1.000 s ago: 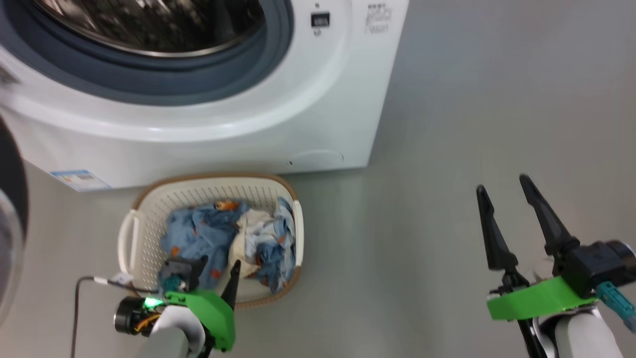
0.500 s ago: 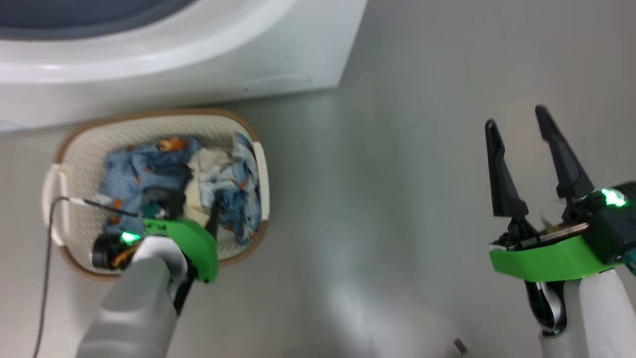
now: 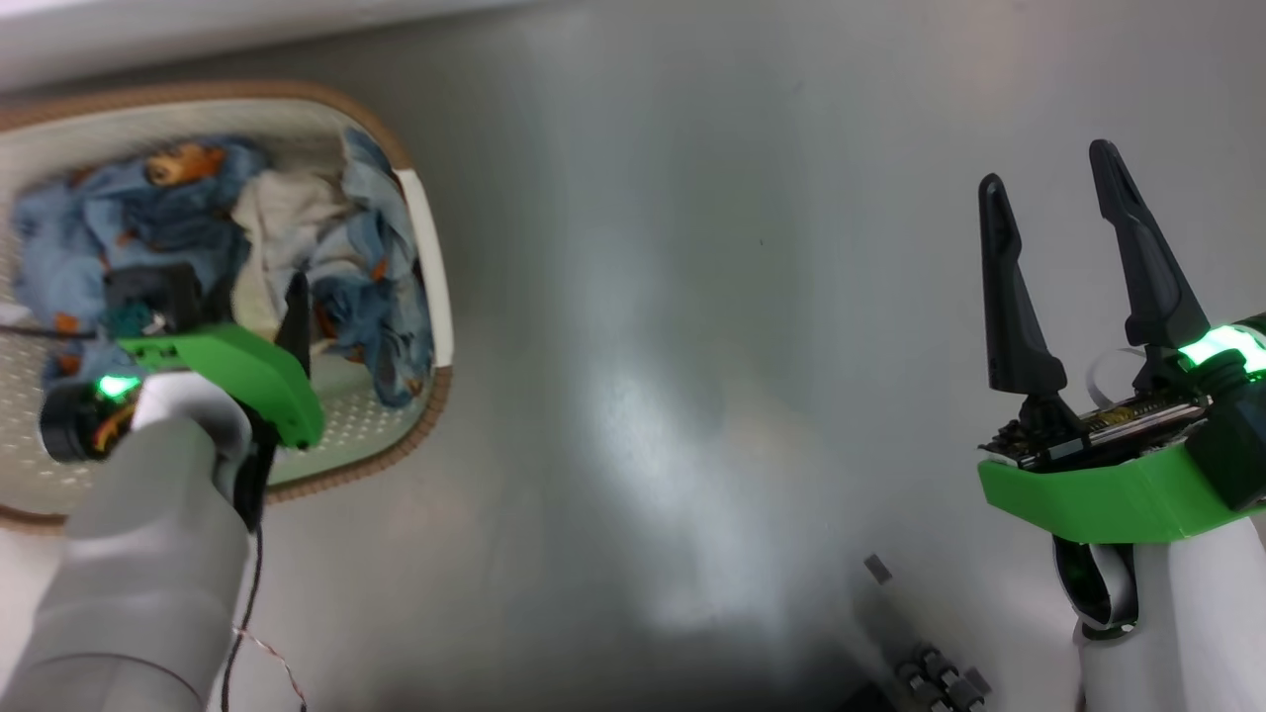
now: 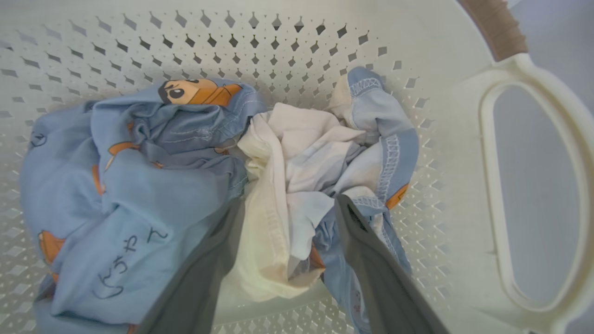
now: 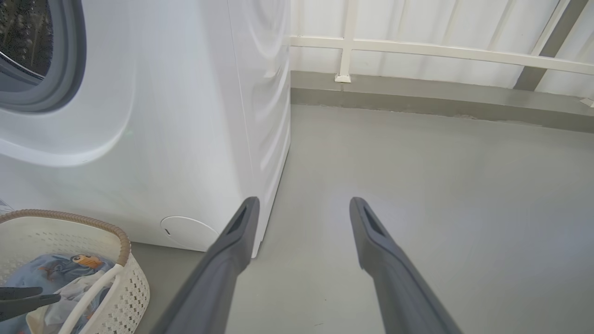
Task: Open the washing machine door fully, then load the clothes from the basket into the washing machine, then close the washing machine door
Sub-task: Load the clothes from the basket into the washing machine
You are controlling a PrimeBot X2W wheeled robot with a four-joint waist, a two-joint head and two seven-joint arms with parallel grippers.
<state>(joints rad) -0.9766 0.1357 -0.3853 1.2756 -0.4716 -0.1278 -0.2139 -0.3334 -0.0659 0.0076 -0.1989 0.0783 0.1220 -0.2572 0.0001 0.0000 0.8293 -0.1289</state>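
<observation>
The cream-white basket (image 3: 427, 247) with its brown rim stands on the floor just before the washing machine (image 5: 185, 116). It holds the clothes (image 3: 366, 257): crumpled light blue garments (image 4: 139, 185) with orange figures and a cream-white piece (image 4: 297, 153). My left gripper (image 4: 291, 204) reaches down into the basket, open, its fingers either side of the cream piece and just above the heap. My right gripper (image 3: 1050, 166) hangs open over bare floor far to the right, empty. The machine's drum opening (image 5: 23, 37) shows, ringed by grey gasket. The washing machine door is out of view.
Grey floor (image 3: 692, 346) spreads between the basket and my right arm. A round service cap (image 5: 185, 232) sits low on the machine's front. A white railed wall (image 5: 417, 46) stands behind. A cable (image 3: 247, 613) trails from my left wrist. Parts of my base (image 3: 930, 682) show below.
The head camera has tipped down, so the machine slid off the top. My left gripper has gone from the basket's near rim down to just above the clothes. Both grippers stay open.
</observation>
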